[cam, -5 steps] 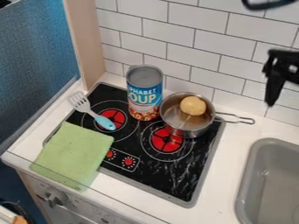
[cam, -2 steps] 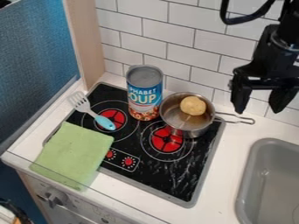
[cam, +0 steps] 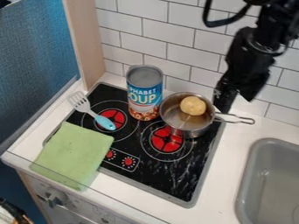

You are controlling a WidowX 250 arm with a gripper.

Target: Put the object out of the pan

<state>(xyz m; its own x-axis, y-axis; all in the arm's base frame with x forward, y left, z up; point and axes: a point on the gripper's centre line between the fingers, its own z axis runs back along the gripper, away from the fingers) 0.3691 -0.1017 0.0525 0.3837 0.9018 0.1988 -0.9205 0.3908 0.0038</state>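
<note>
Ball (cam: pixel 193 106), yellowish and round, sits inside the metal pan (cam: pixel 192 133), left of the end effector (cam: pixel 236 101) in view. The end effector is released, its fingers apart. Farther left stands a can (cam: pixel 144 89) with large printed lettering around its label; beyond it lie a spatula (cam: pixel 104 122) and green cloth (cam: pixel 71 154). Below and right is a grey sink (cam: pixel 248 186).

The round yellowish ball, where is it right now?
In the camera view, the round yellowish ball sits inside the shiny metal pan, right of the soup can.
</note>
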